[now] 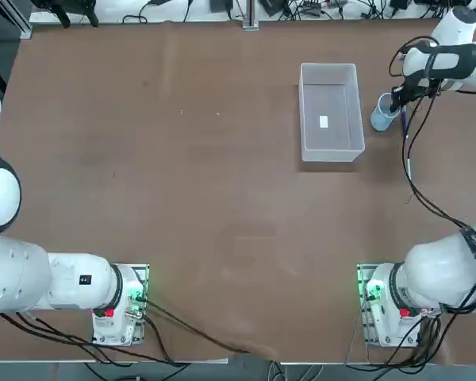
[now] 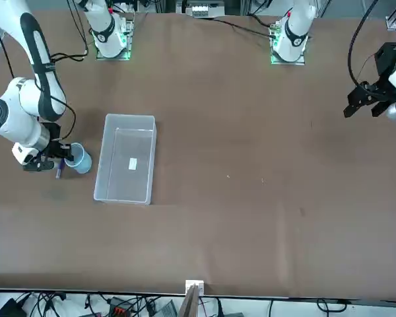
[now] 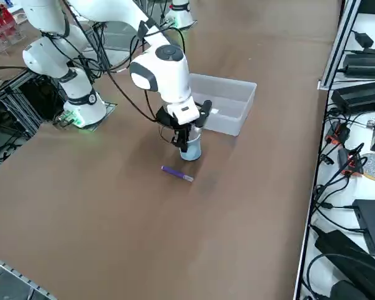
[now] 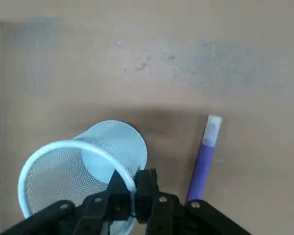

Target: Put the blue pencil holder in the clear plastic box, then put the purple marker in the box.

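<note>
Item 1: right gripper (image 4: 135, 179), two black fingers. Drawn together on the rim of the blue pencil holder (image 4: 95, 166), pinching its wall, one finger inside the mouth and one outside. Position: over the far right part of the tabletop (image 1: 198, 198), to the right of the clear plastic box.

Item 2: right arm (image 3: 165, 69), white with black bands. Mounted at the near edge of the tabletop; bends out to the right, then reaches toward the far right corner, its last links sloping down to the gripper.

Item 3: blue pencil holder, light-blue cylindrical cup with mesh wall and round rim. Held at the rim, just beside the box's right long wall, outside the box. Whether its base touches the tabletop cannot be told.

Item 4: purple marker, purple barrel with whitish tip (image 3: 177, 173). Lying on the tabletop just beside the holder, on the side away from the box, near the right edge; whitish tip toward the far edge.

Item 5: clear plastic box (image 1: 331, 111), rectangular, translucent, low-walled. Standing on the tabletop toward the far edge, right of centre, long walls running near to far. White label (image 1: 324, 121) on its bottom.
</note>
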